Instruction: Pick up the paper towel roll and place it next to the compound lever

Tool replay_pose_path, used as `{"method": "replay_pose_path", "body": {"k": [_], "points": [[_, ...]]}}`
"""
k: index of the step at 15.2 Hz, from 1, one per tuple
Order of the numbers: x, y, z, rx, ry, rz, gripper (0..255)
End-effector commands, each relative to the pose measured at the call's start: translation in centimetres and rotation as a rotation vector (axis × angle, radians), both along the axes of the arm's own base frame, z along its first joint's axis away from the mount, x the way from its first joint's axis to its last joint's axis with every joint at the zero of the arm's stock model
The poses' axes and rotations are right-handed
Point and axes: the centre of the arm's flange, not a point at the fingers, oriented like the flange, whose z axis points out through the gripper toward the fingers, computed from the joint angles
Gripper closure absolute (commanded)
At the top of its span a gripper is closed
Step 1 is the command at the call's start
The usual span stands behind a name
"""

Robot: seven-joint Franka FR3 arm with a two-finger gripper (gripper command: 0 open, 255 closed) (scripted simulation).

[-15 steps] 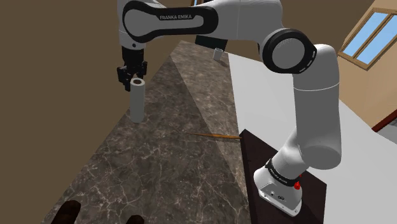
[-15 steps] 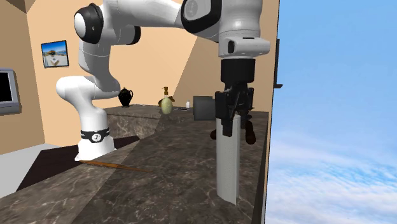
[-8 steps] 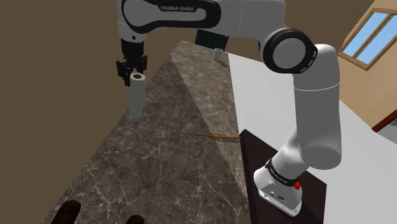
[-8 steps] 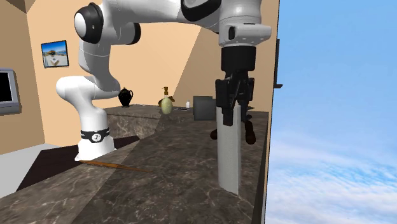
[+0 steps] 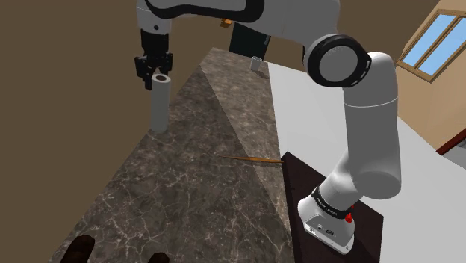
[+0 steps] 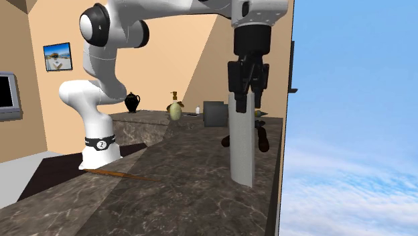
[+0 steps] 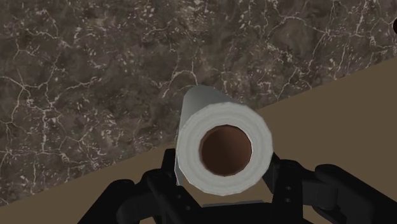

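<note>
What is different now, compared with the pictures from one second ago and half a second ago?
The gripper, shut on the top of the upright paper towel roll, has risen and carried the roll up with it, away from the dark marbled counter. Nothing was newly grasped or released. The thin brown stick on the counter stayed in place.

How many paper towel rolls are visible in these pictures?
1. The paper towel roll is held upright by the gripper, clasped near its top, over the dark marbled counter. Others may be hidden behind the arm.
</note>
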Motion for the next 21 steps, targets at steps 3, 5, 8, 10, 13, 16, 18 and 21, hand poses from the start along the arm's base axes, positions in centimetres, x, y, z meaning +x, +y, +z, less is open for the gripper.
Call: {"method": "replay_pose_path", "body": {"k": [3,5,8,10,13,16,18,21], "points": [[-0.1,0.0,2.2,0.0,0.0,0.0,255],[-0.1,0.0,3.2,0.0,0.0,0.0,255],[-0.1,0.0,4.8,0.0,0.0,0.0,255],[-1.3,0.5,5.4,0.0,0.0,0.0,255],[-4.9,2.0,6.2,0.0,0.0,0.0,255],[-8.4,3.5,7.0,0.0,0.0,0.0,255],[-10.8,4.5,7.5,0.0,0.0,0.0,255],[-14.4,6.0,8.3,0.0,0.0,0.0,255]]}}
